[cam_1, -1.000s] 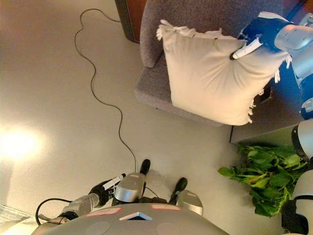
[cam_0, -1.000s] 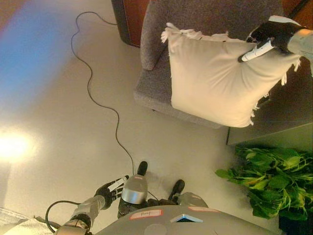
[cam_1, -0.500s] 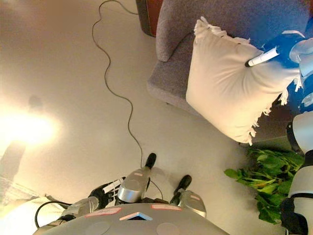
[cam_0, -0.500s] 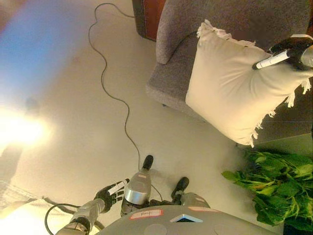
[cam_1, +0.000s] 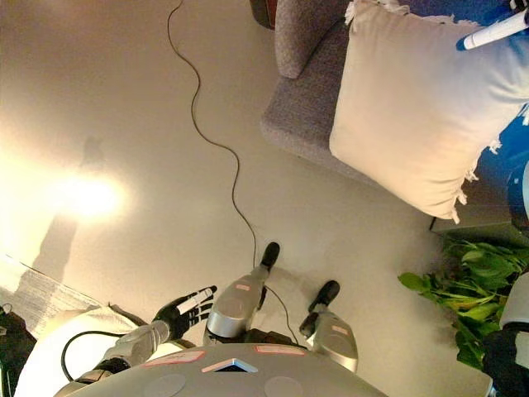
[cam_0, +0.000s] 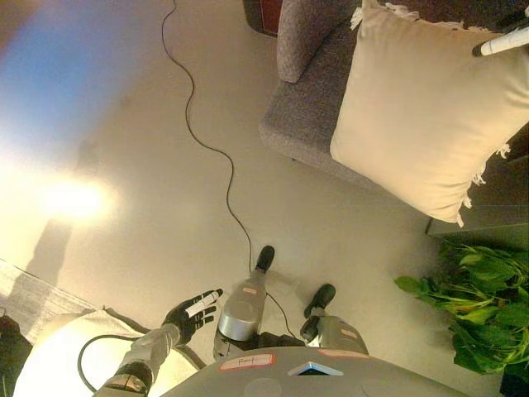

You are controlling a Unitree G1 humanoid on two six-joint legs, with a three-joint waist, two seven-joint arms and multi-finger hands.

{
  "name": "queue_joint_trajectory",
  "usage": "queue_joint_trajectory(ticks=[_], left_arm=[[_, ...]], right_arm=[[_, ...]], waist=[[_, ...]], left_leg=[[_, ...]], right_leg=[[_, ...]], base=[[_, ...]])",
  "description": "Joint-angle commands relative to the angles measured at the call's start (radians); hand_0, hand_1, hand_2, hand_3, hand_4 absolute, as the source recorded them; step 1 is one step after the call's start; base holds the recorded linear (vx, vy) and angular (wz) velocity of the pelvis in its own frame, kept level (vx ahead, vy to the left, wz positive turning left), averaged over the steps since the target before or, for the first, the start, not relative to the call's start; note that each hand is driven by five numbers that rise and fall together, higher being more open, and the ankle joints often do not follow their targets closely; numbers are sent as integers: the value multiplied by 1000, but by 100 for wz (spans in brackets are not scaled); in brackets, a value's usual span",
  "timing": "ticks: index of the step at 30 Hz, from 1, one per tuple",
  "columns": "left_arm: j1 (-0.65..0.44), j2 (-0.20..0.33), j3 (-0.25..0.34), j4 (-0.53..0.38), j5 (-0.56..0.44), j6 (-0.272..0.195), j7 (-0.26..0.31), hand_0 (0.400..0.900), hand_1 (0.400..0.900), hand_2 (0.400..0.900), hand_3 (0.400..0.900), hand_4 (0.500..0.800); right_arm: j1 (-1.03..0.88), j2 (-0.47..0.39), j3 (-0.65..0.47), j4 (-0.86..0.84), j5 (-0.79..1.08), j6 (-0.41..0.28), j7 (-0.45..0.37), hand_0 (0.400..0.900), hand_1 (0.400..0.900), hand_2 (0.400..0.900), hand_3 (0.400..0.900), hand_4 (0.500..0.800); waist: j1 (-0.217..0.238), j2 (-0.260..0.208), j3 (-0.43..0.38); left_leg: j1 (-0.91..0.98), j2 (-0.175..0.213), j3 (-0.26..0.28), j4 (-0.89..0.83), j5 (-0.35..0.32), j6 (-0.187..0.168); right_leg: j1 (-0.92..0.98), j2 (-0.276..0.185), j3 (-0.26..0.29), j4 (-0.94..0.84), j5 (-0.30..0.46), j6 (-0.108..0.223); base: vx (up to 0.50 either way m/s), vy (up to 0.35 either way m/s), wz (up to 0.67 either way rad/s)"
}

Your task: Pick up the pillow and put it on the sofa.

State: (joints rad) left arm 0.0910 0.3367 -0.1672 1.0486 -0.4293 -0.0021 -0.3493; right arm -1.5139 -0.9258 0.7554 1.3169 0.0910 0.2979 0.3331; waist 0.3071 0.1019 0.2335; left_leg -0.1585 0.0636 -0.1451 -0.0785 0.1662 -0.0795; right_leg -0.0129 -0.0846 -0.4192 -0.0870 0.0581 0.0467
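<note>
In the left eye view the right hand (cam_0: pixel 506 40) is almost wholly cut off at the upper right edge: only a white-tipped finger lies across the top corner of the cream pillow (cam_0: pixel 421 107), so whether that hand grips the cloth or only rests on it cannot be told. The pillow stands tilted over the seat of the grey sofa (cam_0: pixel 310 116), its fringed lower corner hanging past the seat's front edge toward the floor (cam_0: pixel 165 190); whether its underside touches the seat is hidden by the pillow itself. The sofa's back and far side run out of the picture. The left hand (cam_0: pixel 190 313) hangs low at the lower left, away from the sofa, fingers spread and relaxed, holding nothing. A green plant (cam_0: pixel 475 306) sits at the lower right, partly cropped, and a thin cord (cam_0: pixel 211 149) snakes over the floor. In the right eye view the same white-tipped finger shows at the top right on the pillow's upper corner, the rest of that hand again out of sight, and the left hand appears with fingers straight and apart above the floor.
</note>
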Motion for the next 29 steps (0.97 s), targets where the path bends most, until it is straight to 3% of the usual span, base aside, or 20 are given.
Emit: queue_joint_trajectory(ticks=[1, 5, 13, 18, 22, 29], left_arm=[[27, 88, -53, -5, -19, -12, -17, 900, 900, 900, 900, 800], [31, 89, -44, 6, -13, -13, -22, 900, 900, 900, 900, 800], [37, 85, -49, 38, 10, 2, -11, 900, 900, 900, 900, 800], [35, 83, -45, 68, 26, 6, -6, 900, 900, 900, 900, 800], [28, 77, -44, 98, 55, 20, -4, 900, 900, 900, 900, 800], [-9, 58, -29, 145, 85, 65, 32, 900, 900, 900, 900, 800]], right_arm=[[-220, -49, 160, -33, -68, -21, -54, 900, 900, 900, 900, 800], [-221, -54, 173, -22, -93, -3, -57, 900, 900, 900, 900, 800], [-229, -69, 198, -4, -132, 64, -144, 900, 900, 900, 900, 800], [-207, -96, 193, -9, -136, 61, -117, 900, 900, 900, 900, 800], [-138, -116, 150, -12, -127, 24, -86, 900, 900, 900, 900, 800], [244, -90, -94, -129, -76, -114, -64, 900, 900, 900, 900, 800]], waist=[[31, -79, -13], [31, -86, -23], [20, -104, -59], [4, -116, -88], [-17, -128, -124], [-69, -139, -165]], left_leg=[[26, -4, 29, 2, -90, -46], [36, -1, 31, 1, -91, -48], [64, 4, 34, -4, -97, -48], [87, 7, 49, -7, -106, -47], [107, 8, 66, -9, -115, -44], [163, 7, 103, -9, -145, -32]], right_leg=[[9, -54, 39, 3, -37, 49], [18, -54, 39, 2, -39, 50], [40, -50, 57, 0, -46, 54], [56, -51, 63, 0, -52, 59], [66, -54, 65, 0, -54, 64], [100, -54, 82, 0, -60, 71]], base=[[34, 11, 0], [27, 1, 1], [48, 5, -5], [32, 17, -7], [54, 18, -11], [33, 8, -15]])
